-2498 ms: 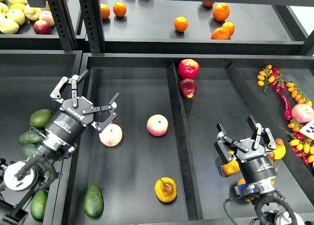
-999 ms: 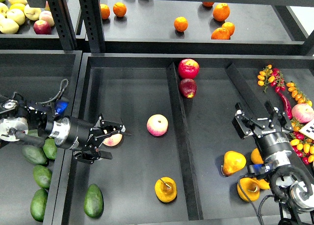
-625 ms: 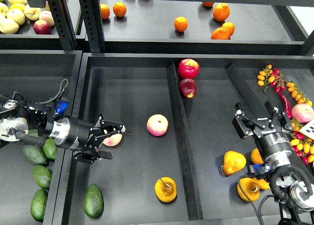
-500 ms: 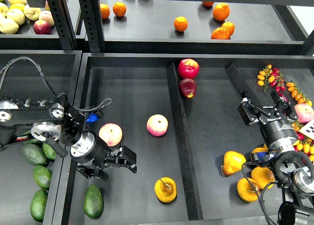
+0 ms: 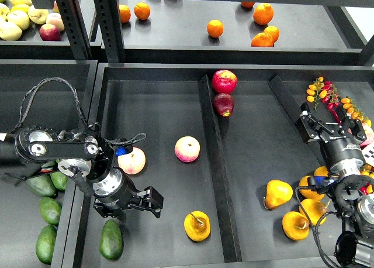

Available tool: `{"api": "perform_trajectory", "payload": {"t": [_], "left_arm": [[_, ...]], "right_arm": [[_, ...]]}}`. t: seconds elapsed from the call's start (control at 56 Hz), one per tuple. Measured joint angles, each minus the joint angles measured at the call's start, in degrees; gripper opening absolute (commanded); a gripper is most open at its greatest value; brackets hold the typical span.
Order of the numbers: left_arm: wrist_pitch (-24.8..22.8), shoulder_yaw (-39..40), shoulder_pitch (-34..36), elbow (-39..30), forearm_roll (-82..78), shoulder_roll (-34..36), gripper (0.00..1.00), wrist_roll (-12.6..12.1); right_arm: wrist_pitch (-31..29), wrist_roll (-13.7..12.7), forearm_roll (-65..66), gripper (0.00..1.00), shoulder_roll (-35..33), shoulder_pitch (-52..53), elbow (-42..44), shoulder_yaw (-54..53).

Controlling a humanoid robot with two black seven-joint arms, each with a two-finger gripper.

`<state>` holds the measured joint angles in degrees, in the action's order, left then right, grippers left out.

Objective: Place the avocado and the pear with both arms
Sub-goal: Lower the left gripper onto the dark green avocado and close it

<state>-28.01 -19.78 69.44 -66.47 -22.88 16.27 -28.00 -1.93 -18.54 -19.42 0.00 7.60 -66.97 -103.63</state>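
Observation:
A dark green avocado (image 5: pixel 111 239) lies at the front left of the middle tray (image 5: pixel 158 104). A golden pear (image 5: pixel 197 226) lies in the same tray, at the front right, with its stem up. My left gripper (image 5: pixel 130 206) is open and empty. It points down, just above and behind the avocado. My right gripper (image 5: pixel 331 126) is open and empty. It is raised over the right tray, beyond a cluster of several pears (image 5: pixel 278 193). More avocados (image 5: pixel 45 243) lie in the left bin.
Two pink-yellow apples (image 5: pixel 132 161) (image 5: pixel 187 149) lie mid-tray. Two red apples (image 5: pixel 224 81) sit at the back by the divider (image 5: pixel 213 162). Oranges (image 5: pixel 215 28) are on the upper shelf. Chillies and small tomatoes (image 5: pixel 327 95) are at the far right.
My left arm swung round and brought its gripper down and forward from the apple to above the avocado. My right gripper rose and moved right, away from the pears.

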Motion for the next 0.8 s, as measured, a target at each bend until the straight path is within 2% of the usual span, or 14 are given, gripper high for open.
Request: {"api": "perform_trajectory", "payload": {"t": [0.339, 0.803], "left_arm": [[0.00, -7.03, 1.00, 0.36, -0.33, -2.57, 0.99, 0.00], [0.01, -10.99, 1.30, 4.18, -0.25, -6.89, 0.99, 0.01]], "right_arm": [[0.00, -0.01, -0.22, 1.00, 0.00, -0.17, -0.19, -1.49], [0.00, -0.06, -0.36, 1.00, 0.00, -0.35, -2.97, -2.28]]}}
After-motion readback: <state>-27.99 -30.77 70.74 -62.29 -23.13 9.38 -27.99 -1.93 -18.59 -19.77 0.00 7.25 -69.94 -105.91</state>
